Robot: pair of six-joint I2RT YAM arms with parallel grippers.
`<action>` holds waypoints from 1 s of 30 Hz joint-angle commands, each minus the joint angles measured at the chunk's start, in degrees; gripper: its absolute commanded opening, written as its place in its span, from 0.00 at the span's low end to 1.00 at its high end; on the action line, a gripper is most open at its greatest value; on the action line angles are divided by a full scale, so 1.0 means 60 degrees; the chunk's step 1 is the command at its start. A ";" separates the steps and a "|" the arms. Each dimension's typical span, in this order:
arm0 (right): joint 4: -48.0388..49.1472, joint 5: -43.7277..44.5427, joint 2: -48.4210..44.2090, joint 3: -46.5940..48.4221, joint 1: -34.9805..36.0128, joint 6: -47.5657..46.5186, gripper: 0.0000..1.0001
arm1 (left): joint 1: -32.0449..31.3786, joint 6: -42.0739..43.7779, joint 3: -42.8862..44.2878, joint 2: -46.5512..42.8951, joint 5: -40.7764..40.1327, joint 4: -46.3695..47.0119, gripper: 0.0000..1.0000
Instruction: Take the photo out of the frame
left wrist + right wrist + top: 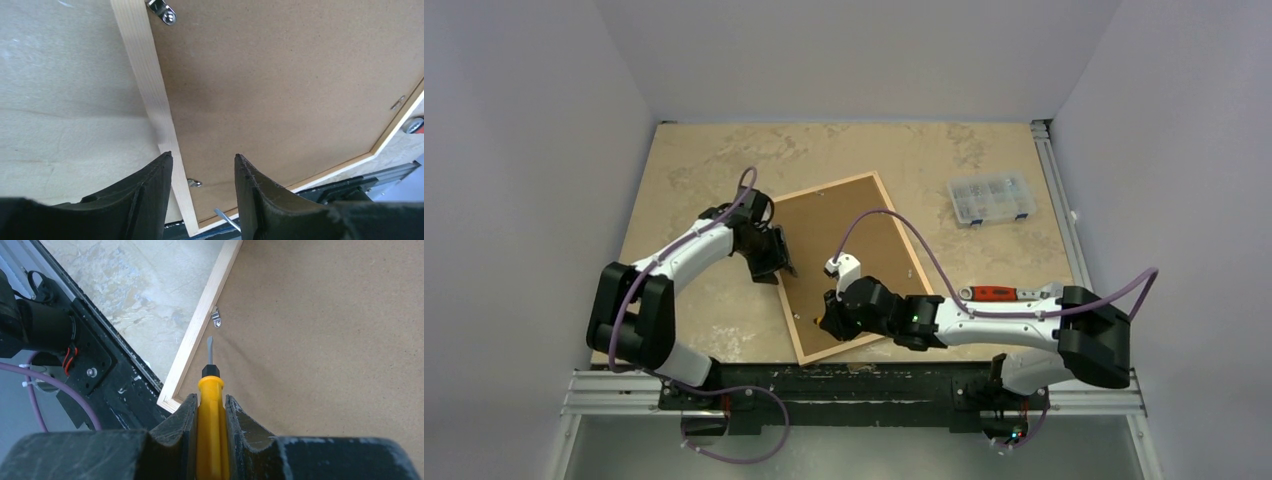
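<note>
The frame [905, 234] of light wood rails lies face down on the table, with the brown backing board [849, 225] filling it. The photo is hidden under the board. My left gripper [776, 265] is open and empty, and in the left wrist view [202, 157] its jaws straddle the frame's left rail [150, 85]. My right gripper [827, 322] is over the frame's near corner, shut on a yellow-handled screwdriver [212, 415]. The blade tip [210, 346] points at a metal clip [216, 317] beside the rail [207, 310].
Further metal clips [167, 15] [194, 183] hold the board at the left rail. A clear box of small parts [992, 197] stands at the back right. A red-handled tool [996, 293] lies on the right. The black mounting rail [854, 378] runs along the table's near edge.
</note>
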 commanded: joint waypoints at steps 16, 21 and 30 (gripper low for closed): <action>0.0420 0.0559 0.0741 0.0747 0.0292 -0.0568 0.00 | -0.0032 -0.0268 -0.0976 -0.0471 -0.1220 0.1125 0.39; 0.0713 0.0460 0.0908 0.0787 0.0305 -0.0534 0.00 | -0.0060 -0.0225 -0.1150 -0.0540 -0.1298 0.1299 0.26; 0.0845 0.0580 0.1108 0.0879 0.0355 -0.0568 0.00 | -0.0211 -0.0188 -0.1151 -0.0370 -0.1383 0.1290 0.24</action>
